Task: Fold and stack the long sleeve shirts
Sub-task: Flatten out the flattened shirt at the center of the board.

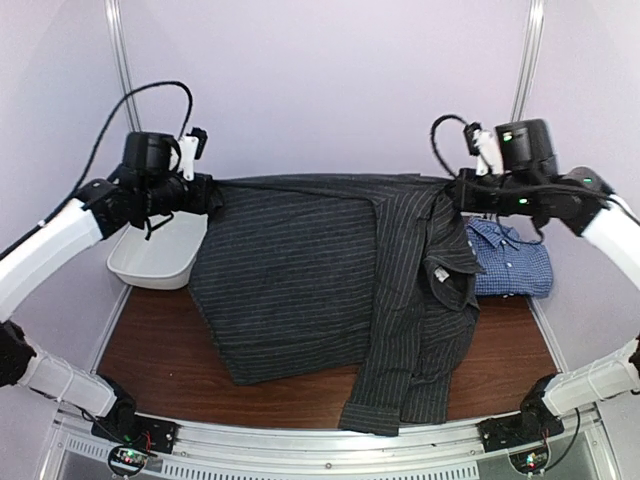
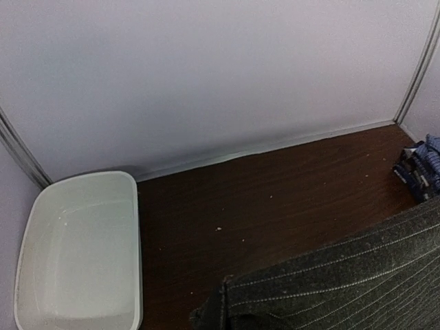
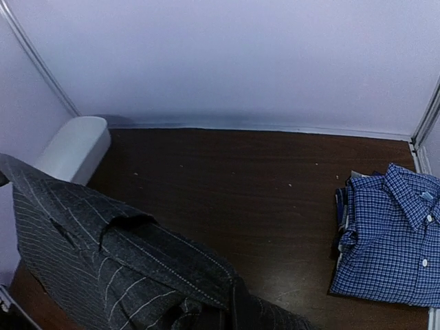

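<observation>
Your table (image 1: 150, 345) lies below both claws. The black shirt (image 1: 300, 280) hangs stretched between them, its top edge taut from one claw to the other. Its lower part hangs in the air over the table, and one sleeve trails toward the near edge, below your right claw. The tub (image 1: 150, 262) sits on the table just under your left claw, beside the hanging cloth. The blue shirt (image 1: 512, 260) lies folded under your right claw. Your left claw (image 1: 213, 193) is clenched on one top corner of the black shirt; your right claw (image 1: 458, 192) grasps the other.
</observation>
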`<action>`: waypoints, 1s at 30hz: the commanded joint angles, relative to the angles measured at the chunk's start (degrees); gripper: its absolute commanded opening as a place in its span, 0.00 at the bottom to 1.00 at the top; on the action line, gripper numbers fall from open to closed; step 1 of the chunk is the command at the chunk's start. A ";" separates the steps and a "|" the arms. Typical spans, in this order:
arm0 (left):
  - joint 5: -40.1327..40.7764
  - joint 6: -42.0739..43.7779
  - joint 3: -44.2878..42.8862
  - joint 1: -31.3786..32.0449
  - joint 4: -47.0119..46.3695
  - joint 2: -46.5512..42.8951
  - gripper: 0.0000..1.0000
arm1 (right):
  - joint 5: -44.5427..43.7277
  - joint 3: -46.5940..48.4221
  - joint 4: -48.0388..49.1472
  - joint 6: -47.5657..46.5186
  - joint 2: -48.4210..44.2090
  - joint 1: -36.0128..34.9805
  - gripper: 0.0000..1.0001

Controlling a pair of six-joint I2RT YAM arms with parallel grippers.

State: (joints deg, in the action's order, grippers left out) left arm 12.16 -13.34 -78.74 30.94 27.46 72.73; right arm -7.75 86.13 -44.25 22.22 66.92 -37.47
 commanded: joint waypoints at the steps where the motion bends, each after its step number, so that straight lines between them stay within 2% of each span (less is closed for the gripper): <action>1: 7.39 -0.69 5.78 -7.60 -14.83 9.33 0.00 | -2.42 -8.57 13.38 -5.18 10.05 10.73 0.00; 4: 6.21 0.46 2.84 -9.21 -21.02 20.35 0.00 | 1.50 -8.17 19.29 -7.96 20.18 13.68 0.00; 7: 5.19 1.73 -4.93 -10.14 -21.01 32.18 0.00 | 2.70 -4.19 20.50 -10.06 31.22 14.50 0.00; 10: 3.23 2.24 -11.97 -10.61 -20.48 40.92 0.00 | 3.19 -0.51 20.83 -11.80 37.99 14.80 0.00; 17: 4.37 3.83 -22.93 -11.19 -19.96 52.02 0.02 | -1.34 7.46 21.41 -13.51 48.03 15.75 0.00; 20: 5.22 4.29 -27.51 -11.79 -19.18 56.19 0.07 | -5.09 12.88 20.18 -13.82 53.29 16.35 0.06; 23: 5.02 4.49 -32.70 -12.41 -16.92 60.39 0.20 | -10.84 19.97 17.92 -14.79 59.10 17.00 0.18; 27: 5.37 4.61 -37.89 -12.83 -13.77 63.55 0.57 | -19.42 30.26 11.69 -16.45 65.44 17.75 0.45; 30: 7.06 4.11 -37.11 -12.83 -13.61 61.97 0.75 | -24.05 32.26 10.34 -17.07 64.22 18.02 0.56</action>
State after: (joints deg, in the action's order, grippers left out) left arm 16.14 -8.86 -114.39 18.79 12.67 135.63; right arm -20.86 114.93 -29.43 6.20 133.25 -20.43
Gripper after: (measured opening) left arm 0.668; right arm 0.514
